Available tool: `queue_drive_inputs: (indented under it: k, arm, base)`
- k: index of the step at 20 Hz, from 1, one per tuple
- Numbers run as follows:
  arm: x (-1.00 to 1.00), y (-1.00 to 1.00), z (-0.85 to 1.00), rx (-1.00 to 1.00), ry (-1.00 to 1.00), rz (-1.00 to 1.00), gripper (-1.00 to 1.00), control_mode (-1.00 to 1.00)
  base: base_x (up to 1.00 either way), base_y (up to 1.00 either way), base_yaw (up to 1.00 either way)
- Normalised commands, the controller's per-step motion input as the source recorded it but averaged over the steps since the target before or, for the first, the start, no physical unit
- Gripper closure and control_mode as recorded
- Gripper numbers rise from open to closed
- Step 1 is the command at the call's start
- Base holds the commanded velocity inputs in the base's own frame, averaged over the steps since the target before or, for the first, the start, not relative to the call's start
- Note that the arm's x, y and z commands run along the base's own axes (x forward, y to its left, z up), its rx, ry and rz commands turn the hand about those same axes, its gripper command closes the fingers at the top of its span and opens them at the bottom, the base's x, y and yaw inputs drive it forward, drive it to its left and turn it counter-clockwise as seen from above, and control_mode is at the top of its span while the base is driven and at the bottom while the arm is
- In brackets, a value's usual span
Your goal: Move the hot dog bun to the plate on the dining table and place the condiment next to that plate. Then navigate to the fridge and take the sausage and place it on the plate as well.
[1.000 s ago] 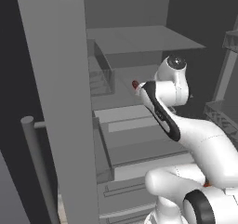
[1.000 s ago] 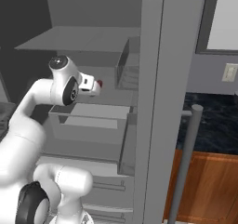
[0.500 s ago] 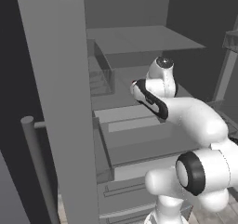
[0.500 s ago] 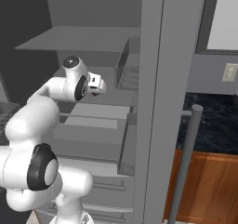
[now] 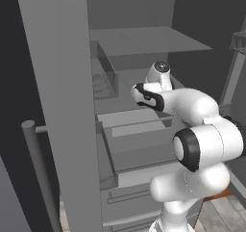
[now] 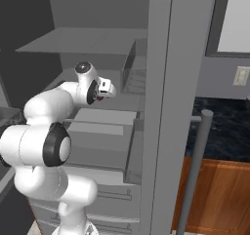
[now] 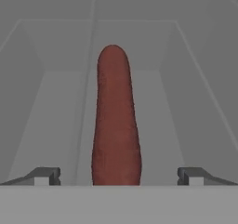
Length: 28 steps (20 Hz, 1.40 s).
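Observation:
The sausage [image 7: 115, 121], dark red-brown, lies lengthwise on a grey fridge shelf and runs away from the hand. My gripper [image 7: 118, 175] is open, with one fingertip [image 7: 44, 175] on each side of the sausage's near end and not touching it. In the right base view the hand [image 6: 108, 88] reaches into the open fridge [image 6: 97, 44] at mid-shelf height, with a speck of red just under it. In the left base view the wrist [image 5: 146, 95] points into the same shelf. The hot dog bun, plate, condiment and dining table are out of view.
The open fridge door [image 5: 62, 106] stands close on the left with its bar handle [image 5: 38, 178]. The other door [image 6: 161, 107] and its handle [image 6: 195, 170] stand on the right. A shelf [image 5: 144, 41] hangs above the hand and a drawer [image 5: 139, 130] lies below. A wooden cabinet [image 6: 219, 195] stands at right.
The arm has reached forward, and the hand has pushed deeper into the fridge towards the sausage. The jaws have stayed open.

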Motion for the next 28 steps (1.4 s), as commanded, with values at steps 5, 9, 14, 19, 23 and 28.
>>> queue_drive_inputs:
  k: [5,9,14,19,23,28]
  arm:
    - [0.41,0.00,-0.25,-0.01,0.00,0.00,-1.00,-1.00]
    - [0.25,0.00,-0.25,0.00,0.01,0.00,-1.00,-1.00]
    - [0.12,0.03,-0.33,-0.03,0.01,0.00,1.00,-1.00]
    - [0.00,0.05,-0.32,-0.03,0.00,0.00,1.00,-1.00]
    - [-0.32,0.09,-0.12,0.00,-0.07,0.00,1.00,-1.00]
    - [-0.94,0.06,0.08,0.00,-0.19,0.00,1.00,-1.00]
  base:
    - [0.00,0.00,0.00]
    - [0.00,0.00,0.00]
    - [0.00,0.00,0.00]
    - [0.00,0.00,0.00]
    - [0.00,0.00,0.00]
    - [0.00,0.00,0.00]
